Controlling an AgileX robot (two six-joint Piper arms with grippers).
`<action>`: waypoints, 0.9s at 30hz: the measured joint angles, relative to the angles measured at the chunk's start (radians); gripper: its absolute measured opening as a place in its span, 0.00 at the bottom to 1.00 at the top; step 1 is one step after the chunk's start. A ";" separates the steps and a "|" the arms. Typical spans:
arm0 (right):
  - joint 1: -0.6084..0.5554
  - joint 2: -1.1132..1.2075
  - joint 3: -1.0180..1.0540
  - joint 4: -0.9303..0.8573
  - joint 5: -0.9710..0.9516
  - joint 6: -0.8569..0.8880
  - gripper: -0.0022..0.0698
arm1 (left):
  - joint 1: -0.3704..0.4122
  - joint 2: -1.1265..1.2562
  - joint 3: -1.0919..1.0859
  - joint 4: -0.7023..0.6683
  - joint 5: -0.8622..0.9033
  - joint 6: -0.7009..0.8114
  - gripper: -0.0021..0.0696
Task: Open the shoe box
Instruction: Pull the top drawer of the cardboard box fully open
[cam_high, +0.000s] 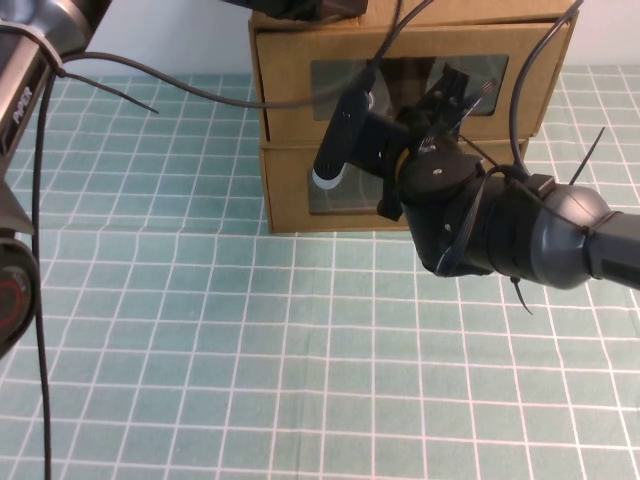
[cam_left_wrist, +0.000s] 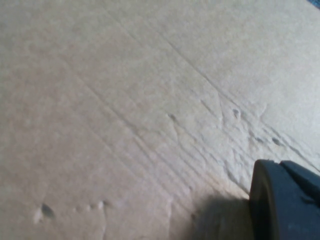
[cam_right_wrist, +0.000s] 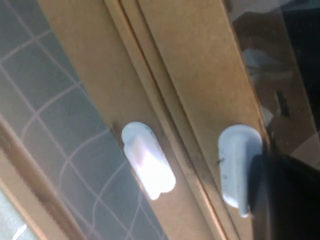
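Note:
Two brown cardboard shoe boxes with clear front windows are stacked at the back of the table, the upper box (cam_high: 400, 75) on the lower box (cam_high: 290, 190). My right gripper (cam_high: 455, 95) is pressed against the upper box's front. In the right wrist view it (cam_right_wrist: 250, 175) is shut on the upper box's white handle (cam_right_wrist: 232, 165), with a dark finger (cam_right_wrist: 280, 200) covering the handle's side. The lower box's white handle (cam_right_wrist: 147, 160) is free. My left gripper (cam_high: 300, 8) rests on the upper box's top; the left wrist view shows only cardboard (cam_left_wrist: 125, 110) and one dark finger (cam_left_wrist: 285, 200).
The green grid mat (cam_high: 250, 360) covers the table in front of the boxes. The right arm's body (cam_high: 520, 230) and its cables hang over the mat just before the lower box. The left arm's base (cam_high: 15, 260) stands at the left edge.

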 joint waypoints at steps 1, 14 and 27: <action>0.000 -0.001 0.000 0.009 0.000 -0.011 0.02 | 0.000 0.000 0.000 0.000 0.000 0.000 0.02; 0.085 -0.067 0.050 0.063 0.043 -0.039 0.01 | 0.000 0.000 0.000 0.000 0.004 0.000 0.02; 0.096 -0.114 0.143 -0.034 0.088 -0.039 0.19 | 0.002 0.000 0.000 -0.004 0.007 0.000 0.02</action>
